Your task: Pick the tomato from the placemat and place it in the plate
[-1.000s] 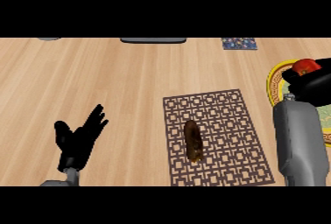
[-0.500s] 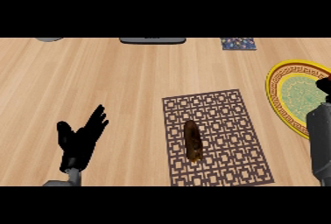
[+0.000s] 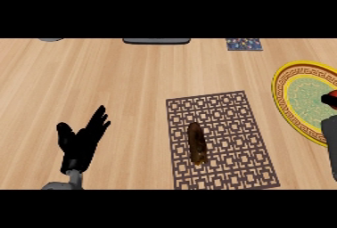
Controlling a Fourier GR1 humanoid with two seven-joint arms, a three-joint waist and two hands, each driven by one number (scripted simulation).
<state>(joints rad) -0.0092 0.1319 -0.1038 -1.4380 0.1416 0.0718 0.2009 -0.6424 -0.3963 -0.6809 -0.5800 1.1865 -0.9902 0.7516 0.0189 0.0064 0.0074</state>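
Note:
The brown lattice placemat (image 3: 230,120) lies at centre right with a dark brown elongated item (image 3: 197,143) on it. To its right, cut by the view's edge, is the plate (image 3: 284,95), yellow-rimmed with a green centre. Only a red sliver of the tomato (image 3: 333,94) shows at the right edge, over the plate. A black bit of my right hand (image 3: 327,100) is curled against it, with the grey forearm (image 3: 331,147) below. My left hand (image 3: 82,141) rests open at the lower left with its fingers up, well away from the placemat.
Along the counter's far edge lie a dark flat object (image 3: 157,41), a blue patterned item (image 3: 244,44) and a grey thing (image 3: 51,39) at the far left. Bare wood spreads between my left hand and the placemat.
My right arm has moved right and down across the plate with the tomato, so most of it is now out of view. The left hand has stayed still.

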